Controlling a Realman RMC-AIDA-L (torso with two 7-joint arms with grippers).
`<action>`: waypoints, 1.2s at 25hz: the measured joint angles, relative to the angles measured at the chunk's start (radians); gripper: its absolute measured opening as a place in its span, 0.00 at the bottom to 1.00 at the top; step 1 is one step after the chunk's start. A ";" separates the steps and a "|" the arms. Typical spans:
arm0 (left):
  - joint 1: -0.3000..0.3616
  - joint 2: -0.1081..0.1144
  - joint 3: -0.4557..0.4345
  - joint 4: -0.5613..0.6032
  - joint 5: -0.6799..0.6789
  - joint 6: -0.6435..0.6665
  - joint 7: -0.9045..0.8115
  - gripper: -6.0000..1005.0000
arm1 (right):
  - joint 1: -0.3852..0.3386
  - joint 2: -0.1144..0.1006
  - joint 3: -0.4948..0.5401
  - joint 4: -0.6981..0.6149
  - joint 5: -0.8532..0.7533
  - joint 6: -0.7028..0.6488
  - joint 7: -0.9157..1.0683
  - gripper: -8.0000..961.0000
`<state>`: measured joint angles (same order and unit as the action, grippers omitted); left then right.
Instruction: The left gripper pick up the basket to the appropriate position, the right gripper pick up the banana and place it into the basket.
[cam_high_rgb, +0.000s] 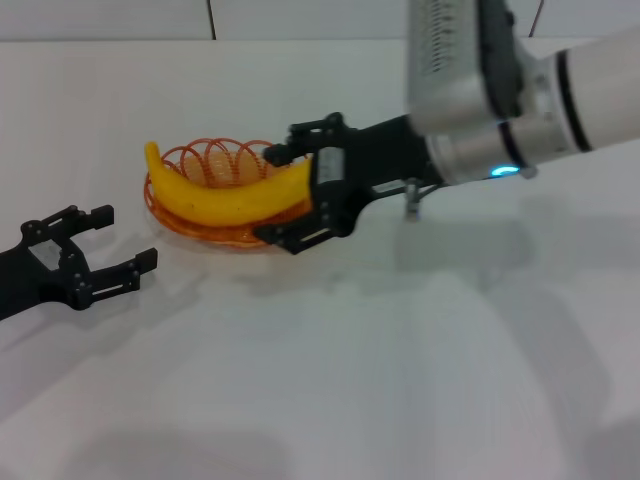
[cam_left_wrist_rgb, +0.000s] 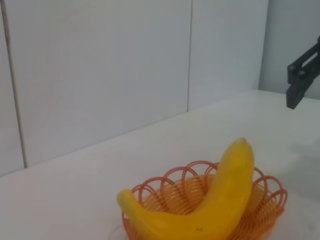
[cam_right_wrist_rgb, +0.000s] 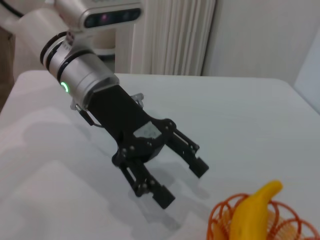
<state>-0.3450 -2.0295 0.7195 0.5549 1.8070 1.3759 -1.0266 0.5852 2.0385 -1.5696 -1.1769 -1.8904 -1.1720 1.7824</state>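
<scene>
The yellow banana (cam_high_rgb: 225, 198) lies in the orange wire basket (cam_high_rgb: 220, 160) on the white table, its ends over the rim. My right gripper (cam_high_rgb: 287, 188) is open, its jaws hovering clear of the banana's right end. In the right wrist view my left gripper is open just short of the banana (cam_right_wrist_rgb: 250, 212) and basket (cam_right_wrist_rgb: 287, 225), holding nothing. My left gripper (cam_high_rgb: 128, 236) is open and empty on the table, left of the basket and apart from it. The left wrist view shows the banana (cam_left_wrist_rgb: 220, 200) resting in the basket (cam_left_wrist_rgb: 270, 200).
The white table (cam_high_rgb: 400, 350) stretches bare in front of and to the right of the basket. A tiled wall (cam_high_rgb: 210, 18) runs along the table's far edge. The bulky white right arm (cam_high_rgb: 520, 90) reaches in from the upper right.
</scene>
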 joint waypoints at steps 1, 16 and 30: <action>0.000 0.000 0.000 -0.001 0.000 0.000 0.003 0.86 | -0.001 0.000 0.024 0.025 0.013 -0.017 -0.020 0.92; -0.005 -0.003 -0.002 -0.025 -0.011 0.000 0.044 0.86 | 0.012 0.001 0.305 0.410 0.125 -0.056 -0.304 0.92; -0.006 -0.003 -0.004 -0.024 -0.012 0.000 0.045 0.86 | 0.004 -0.001 0.312 0.518 0.126 -0.018 -0.356 0.92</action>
<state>-0.3512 -2.0325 0.7151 0.5308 1.7947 1.3759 -0.9817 0.5894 2.0378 -1.2574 -0.6585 -1.7647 -1.1898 1.4262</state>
